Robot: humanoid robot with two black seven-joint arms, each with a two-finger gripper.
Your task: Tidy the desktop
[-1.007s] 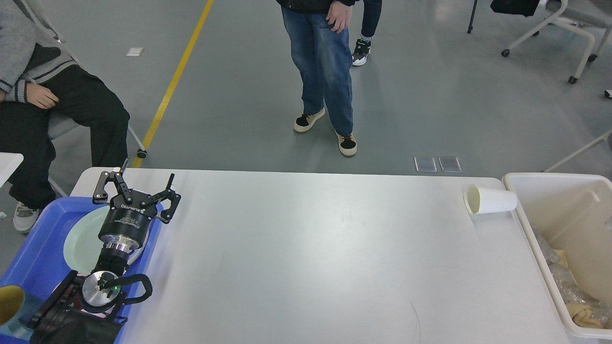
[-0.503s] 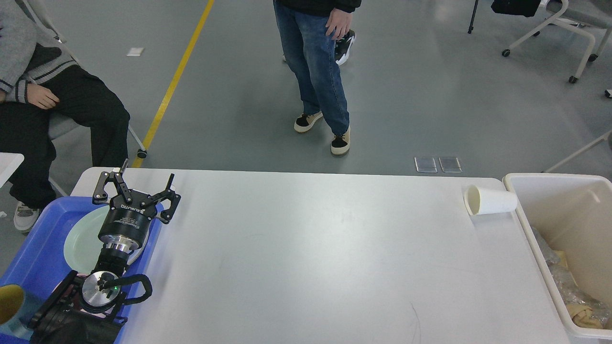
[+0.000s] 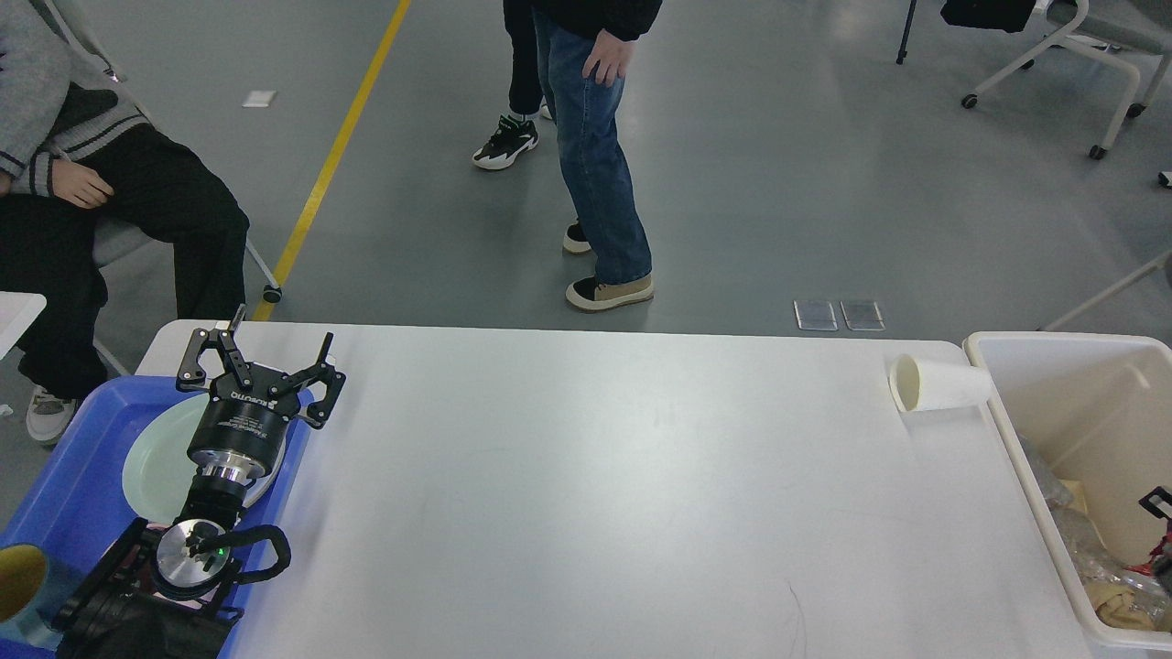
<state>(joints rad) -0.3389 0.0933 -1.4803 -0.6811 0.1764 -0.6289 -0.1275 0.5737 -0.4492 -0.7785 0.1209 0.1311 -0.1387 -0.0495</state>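
Note:
The desktop [image 3: 595, 476] is a wide white-grey tabletop that fills the middle of the head view. A white paper cup [image 3: 938, 383] lies on its side at the far right corner, mouth to the left, next to the bin. My left gripper [image 3: 271, 348] is open and empty, above the far edge of the blue tray [image 3: 73, 494] and a pale green plate [image 3: 151, 458]. A small black and red part of my right gripper [image 3: 1158, 513] shows at the right edge over the bin; its fingers cannot be made out.
A cream-white bin [image 3: 1007, 430] with crumpled wrappers stands against the table's right end. A yellow-lined cup [image 3: 18, 577] sits in the tray's near left corner. A seated person [image 3: 101, 192] and a standing person [image 3: 595, 165] are beyond the far edge.
A black part of my right arm has come into view at the right edge over the bin. The standing person has stepped left. My left arm has not moved.

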